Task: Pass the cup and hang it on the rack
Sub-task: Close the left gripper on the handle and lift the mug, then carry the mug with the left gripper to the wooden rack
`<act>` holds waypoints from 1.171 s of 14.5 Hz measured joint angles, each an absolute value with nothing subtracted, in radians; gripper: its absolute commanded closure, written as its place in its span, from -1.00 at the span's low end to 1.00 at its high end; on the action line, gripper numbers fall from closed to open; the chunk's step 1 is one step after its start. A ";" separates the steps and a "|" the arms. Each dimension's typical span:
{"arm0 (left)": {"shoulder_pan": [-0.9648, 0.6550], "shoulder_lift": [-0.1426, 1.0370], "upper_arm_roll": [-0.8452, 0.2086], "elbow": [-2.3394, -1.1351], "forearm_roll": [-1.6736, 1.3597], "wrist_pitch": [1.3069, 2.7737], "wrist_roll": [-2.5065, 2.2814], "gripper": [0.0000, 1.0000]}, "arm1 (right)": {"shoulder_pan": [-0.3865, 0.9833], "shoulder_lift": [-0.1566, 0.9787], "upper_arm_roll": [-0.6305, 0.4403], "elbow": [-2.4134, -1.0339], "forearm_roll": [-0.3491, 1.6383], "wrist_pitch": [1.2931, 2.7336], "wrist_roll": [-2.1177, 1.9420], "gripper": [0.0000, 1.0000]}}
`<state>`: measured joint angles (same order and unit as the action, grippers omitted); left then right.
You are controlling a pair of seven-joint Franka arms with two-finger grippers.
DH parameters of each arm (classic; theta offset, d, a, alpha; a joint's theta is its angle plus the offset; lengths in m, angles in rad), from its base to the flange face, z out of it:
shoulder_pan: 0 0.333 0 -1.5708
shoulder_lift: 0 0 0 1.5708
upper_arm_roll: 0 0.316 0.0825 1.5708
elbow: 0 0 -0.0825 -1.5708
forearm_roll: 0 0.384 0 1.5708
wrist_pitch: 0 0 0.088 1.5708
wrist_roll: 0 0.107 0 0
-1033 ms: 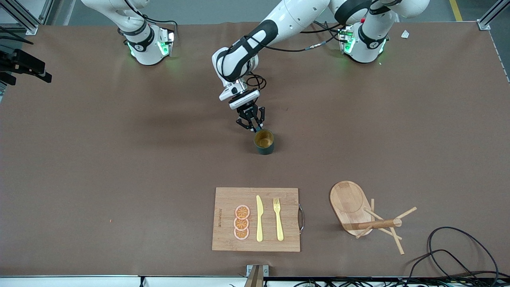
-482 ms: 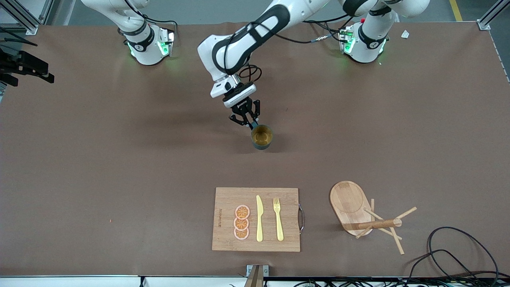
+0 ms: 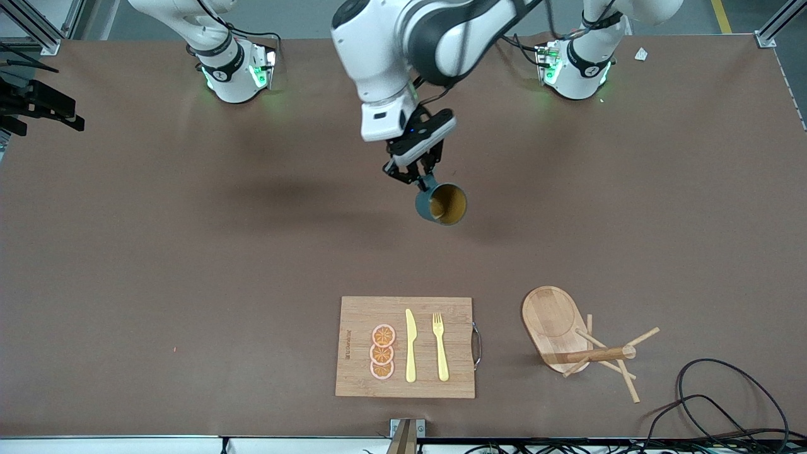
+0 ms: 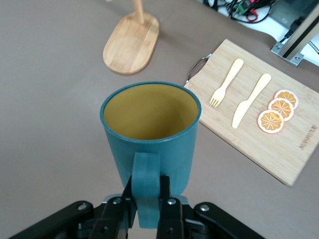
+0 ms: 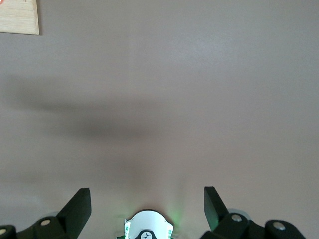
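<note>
The right gripper waits with its 2 fingers spread wide, holding nothing, and only bare table lies under it. The left gripper hangs over the middle of the table with its 2 fingers pressed tight on the handle of the cup. The cup is up in the air and tipped, so its yellow inside faces the front camera. I think it is held by the handle so the body stays free for the other arm to take. Below the cup, closer to the front camera, is 1 cutting board with 3 orange slices, 1 knife and 1 fork. Beside the board, toward the left arm's end, is 1 rack. It may have 4 pegs, but that is hard to count.
</note>
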<state>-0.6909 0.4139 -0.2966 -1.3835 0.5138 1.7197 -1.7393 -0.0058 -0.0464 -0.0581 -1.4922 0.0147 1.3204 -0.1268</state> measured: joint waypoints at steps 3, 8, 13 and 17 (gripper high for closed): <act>-0.565 0.331 -0.294 -1.386 0.336 1.718 -1.664 1.00 | -0.006 -0.047 -0.060 -1.492 0.015 1.348 -0.127 -1.00; -0.298 0.312 -0.289 -1.368 0.018 1.743 -1.551 1.00 | -0.005 -0.048 -0.058 -1.492 0.015 1.355 -0.127 -1.00; -0.117 0.353 -0.288 -1.367 -0.338 1.865 -1.506 1.00 | -0.005 -0.048 -0.057 -1.492 0.015 1.347 -0.128 -1.00; -0.023 0.430 -0.288 -1.366 -0.491 1.905 -1.373 1.00 | -0.005 -0.048 -0.057 -1.492 0.015 1.345 -0.128 -1.00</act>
<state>-0.0228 0.4300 -0.2882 -1.3657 -0.4914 1.9045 -1.3730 -0.0046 -0.0478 -0.0569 -1.4917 0.0148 1.3454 -0.1280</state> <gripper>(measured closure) 0.789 0.000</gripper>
